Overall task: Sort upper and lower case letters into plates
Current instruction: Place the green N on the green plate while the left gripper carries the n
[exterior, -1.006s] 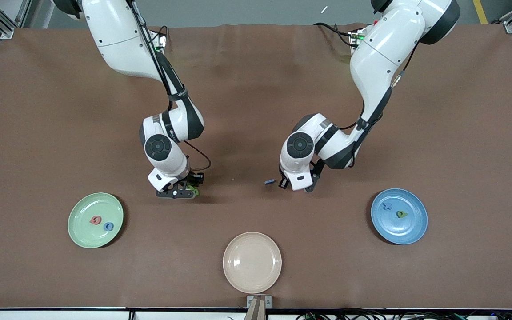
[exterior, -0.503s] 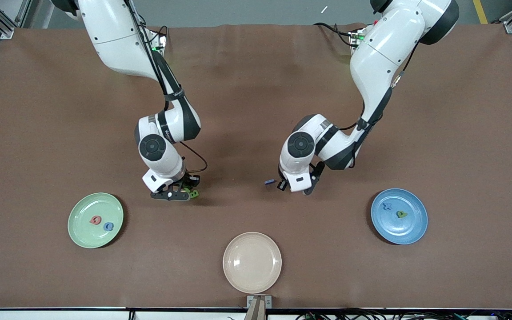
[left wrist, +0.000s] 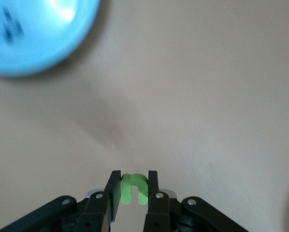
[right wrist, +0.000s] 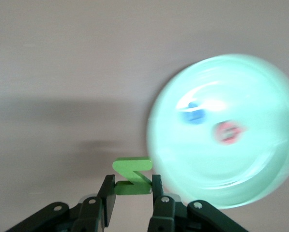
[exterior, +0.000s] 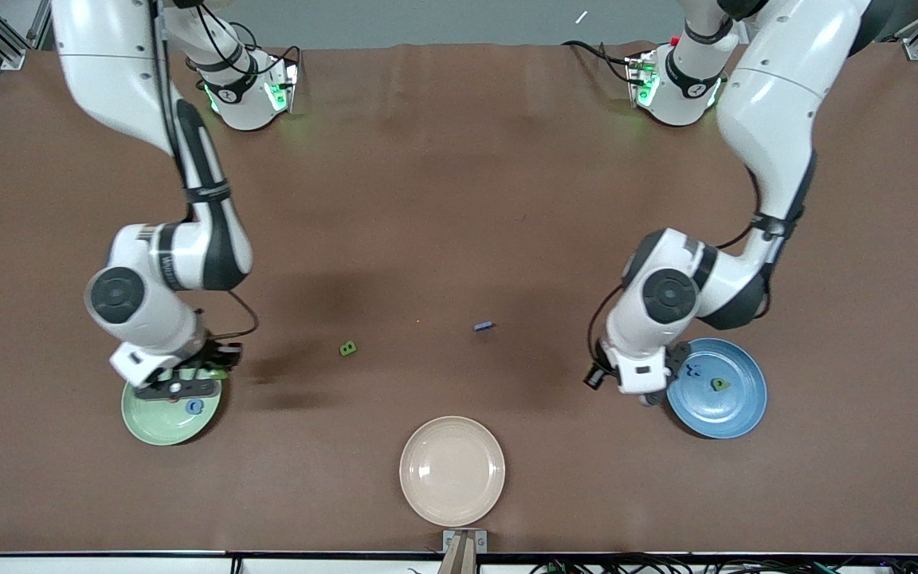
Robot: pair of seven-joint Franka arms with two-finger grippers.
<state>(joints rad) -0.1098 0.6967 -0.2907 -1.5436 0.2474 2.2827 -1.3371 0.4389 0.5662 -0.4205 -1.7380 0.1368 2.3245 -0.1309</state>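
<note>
My right gripper [right wrist: 133, 180] is shut on a green Z or N, up over the rim of the pale green plate [exterior: 152, 418] on its side toward the robots. In that plate lie a blue G [right wrist: 195, 113] and a red Q [right wrist: 226, 131]. My left gripper [left wrist: 134, 175] is shut on a green u [left wrist: 127, 187], over the table just beside the blue plate [exterior: 734, 410], which holds a blue x [exterior: 694, 369] and a green p [exterior: 719, 384]. A green B [exterior: 347, 347] and a blue l [exterior: 484, 325] lie on the mat mid-table.
A cream-beige plate [exterior: 452, 470] sits near the table's front edge, nearer to the camera than the two loose letters. Both arms' elbows hang over the mat above their plates. The arm bases stand at the table's back edge.
Both arms have swung outward from mid-table, the right to the green plate, the left to the blue plate. The left gripper closed on the u. The B now lies uncovered.
</note>
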